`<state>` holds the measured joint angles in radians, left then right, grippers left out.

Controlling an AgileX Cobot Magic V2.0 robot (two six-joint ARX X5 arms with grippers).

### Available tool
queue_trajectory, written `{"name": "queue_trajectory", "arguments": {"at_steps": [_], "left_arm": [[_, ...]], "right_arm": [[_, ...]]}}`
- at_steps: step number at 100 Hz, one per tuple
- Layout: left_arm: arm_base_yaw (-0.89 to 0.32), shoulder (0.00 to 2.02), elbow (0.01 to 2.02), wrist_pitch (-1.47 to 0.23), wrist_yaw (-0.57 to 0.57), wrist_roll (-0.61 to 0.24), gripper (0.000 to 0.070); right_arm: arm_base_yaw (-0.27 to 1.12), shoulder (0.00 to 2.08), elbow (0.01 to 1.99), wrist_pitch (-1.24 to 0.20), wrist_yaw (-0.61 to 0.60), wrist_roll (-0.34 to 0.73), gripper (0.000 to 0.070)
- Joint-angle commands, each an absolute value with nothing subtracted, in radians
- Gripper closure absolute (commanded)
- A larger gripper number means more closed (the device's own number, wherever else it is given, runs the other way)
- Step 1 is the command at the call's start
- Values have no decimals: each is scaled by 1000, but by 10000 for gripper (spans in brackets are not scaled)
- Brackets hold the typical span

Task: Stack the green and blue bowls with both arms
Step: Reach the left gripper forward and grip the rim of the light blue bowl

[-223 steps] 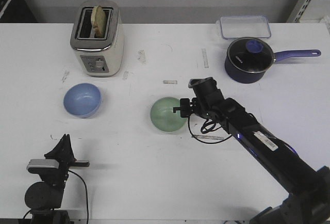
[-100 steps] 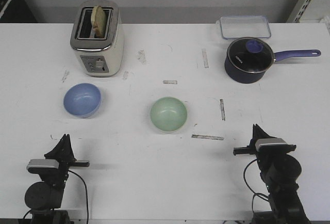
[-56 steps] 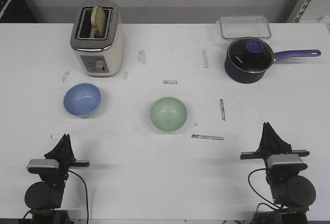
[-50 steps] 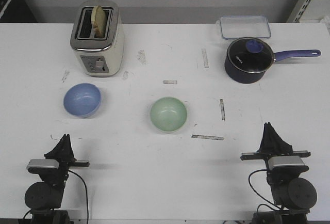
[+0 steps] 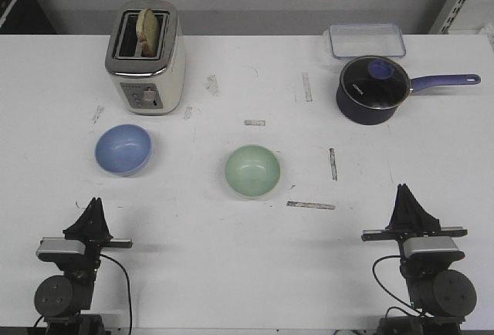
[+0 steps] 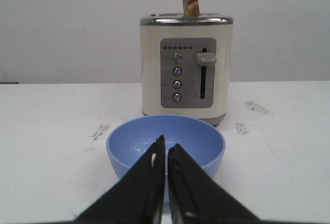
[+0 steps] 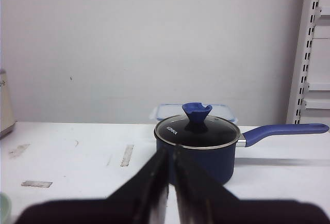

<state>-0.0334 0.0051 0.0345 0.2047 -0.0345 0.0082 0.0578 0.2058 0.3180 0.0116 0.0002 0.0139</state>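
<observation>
2 bowls [image 5: 123, 150] [image 5: 252, 170], 1 toaster [image 5: 145, 57], 1 saucepan [image 5: 373, 89], 1 container [image 5: 367, 40], 2 arms [image 5: 69, 273] [image 5: 426, 265].

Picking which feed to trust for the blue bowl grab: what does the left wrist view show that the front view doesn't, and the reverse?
Only the left wrist view shows the toaster's control face with its knobs and lever up close, the blue bowl's side wall, and the left gripper with its fingers nearly touching, aligned on that bowl.

Only the front view shows the green bowl, the saucepan, the clear container and the right gripper parked near the table's front edge.

Both show the blue bowl, apart from the green one, and the toaster with bread.
</observation>
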Motion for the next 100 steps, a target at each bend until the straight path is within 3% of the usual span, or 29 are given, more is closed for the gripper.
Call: {"name": "queue_trajectory", "arguments": {"at_steps": [1,43,71,100], "left_arm": [[-34,5,42,187,-38,0,699],[-34,202,287,-52,-69,0,699],[-34,510,483,-114,-69,7,699],[-34,859,739,-318,-67,7,699]], "right_arm": [[59,203,323,23,0,6,693],[59,203,323,23,0,6,692],[59,203,323,23,0,6,693],[59,203,323,23,0,6,693]]}}
